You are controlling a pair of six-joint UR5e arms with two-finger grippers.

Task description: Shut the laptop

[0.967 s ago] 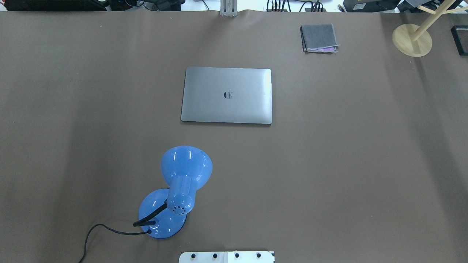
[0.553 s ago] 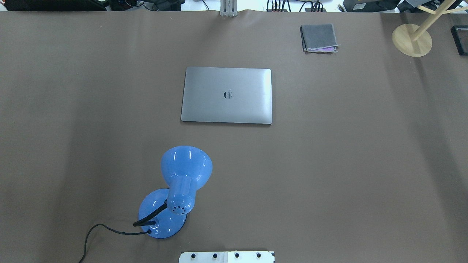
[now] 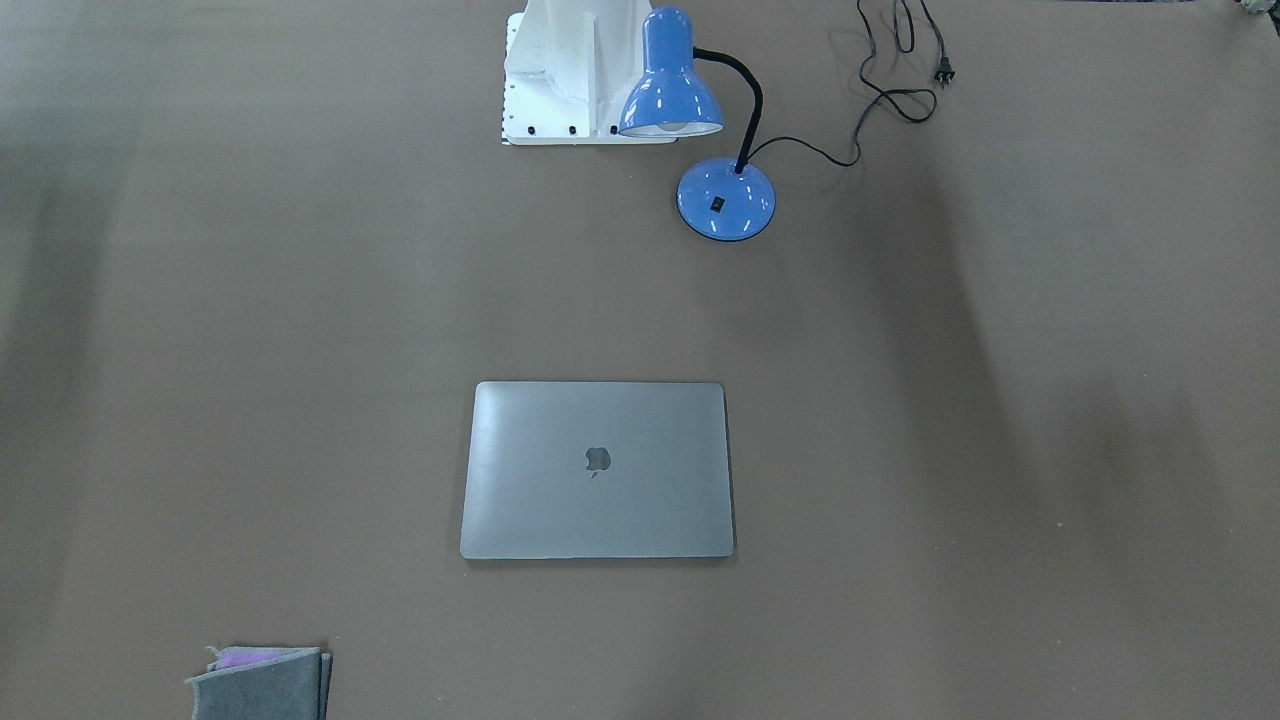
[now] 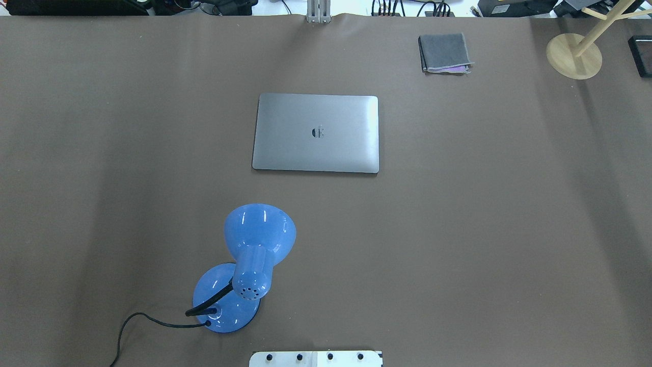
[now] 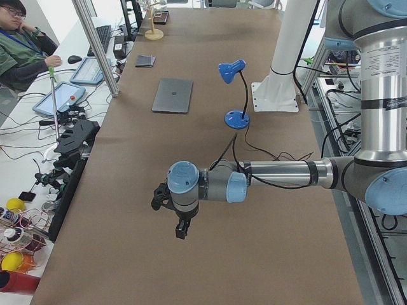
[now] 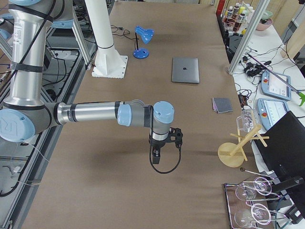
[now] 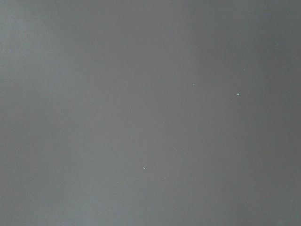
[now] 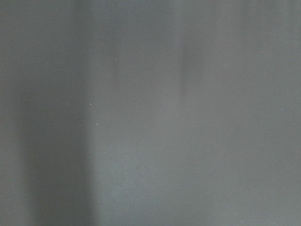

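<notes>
The brown counter (image 4: 458, 229) carries everything. Both arms hang over its ends, well apart from the work. I cannot tell whether the left claw (image 5: 180, 230) or the right claw (image 6: 157, 153) is apart or together. The laptop (image 4: 316, 132) lies mid-counter with its lid flat down, so the task looks done. The risk is a needless return: it could strain the lid, or the left arm could clip the lamp (image 4: 254, 255).

Soft even light, faint sheen on the laptop (image 4: 316, 133); wrist views dim.
</notes>
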